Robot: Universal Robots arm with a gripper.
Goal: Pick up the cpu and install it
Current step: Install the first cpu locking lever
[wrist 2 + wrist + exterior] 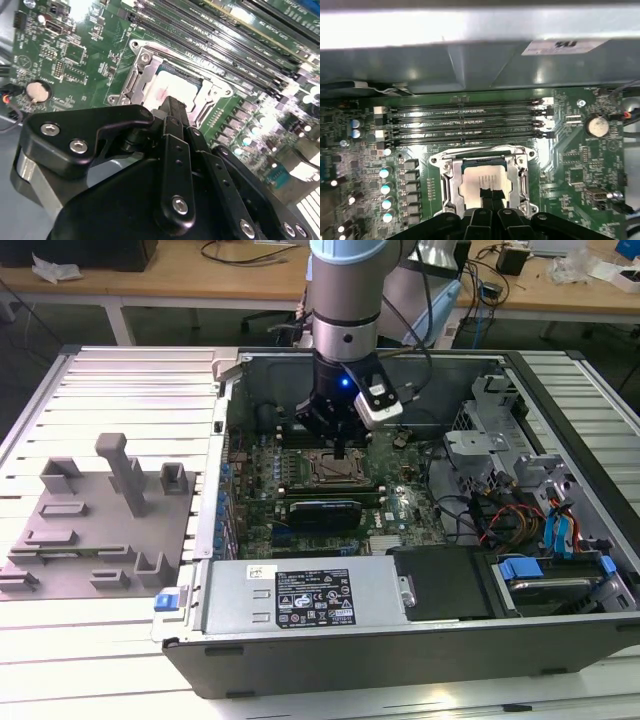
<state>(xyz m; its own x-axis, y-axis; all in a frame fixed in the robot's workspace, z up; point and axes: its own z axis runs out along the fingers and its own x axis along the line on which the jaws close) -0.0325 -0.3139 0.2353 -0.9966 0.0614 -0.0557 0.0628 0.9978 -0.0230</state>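
Observation:
The cpu (pixel 179 88), a flat silvery-white square, lies inside the metal-framed motherboard socket (pixel 134 76) of the open computer case (pixel 420 660). My gripper (pixel 172 106) hangs straight above it, fingers pressed together into one narrow black tip at the cpu's top face; nothing shows between them. In the first wrist view the cpu (pixel 489 178) sits in the socket frame (pixel 448 176), with the gripper (pixel 489 195) over its near edge. The exterior view shows my gripper (pixel 343 452) low over the socket (pixel 318 478) in the middle of the board.
Memory slots (pixel 465 122) run alongside the socket, below the case wall (pixel 480 60). A power supply (pixel 300 595) lines the case front. Drive cages and cables (pixel 520 500) sit at the exterior view's right. A grey plastic fixture with blocks (pixel 100 520) rests outside the case at the left.

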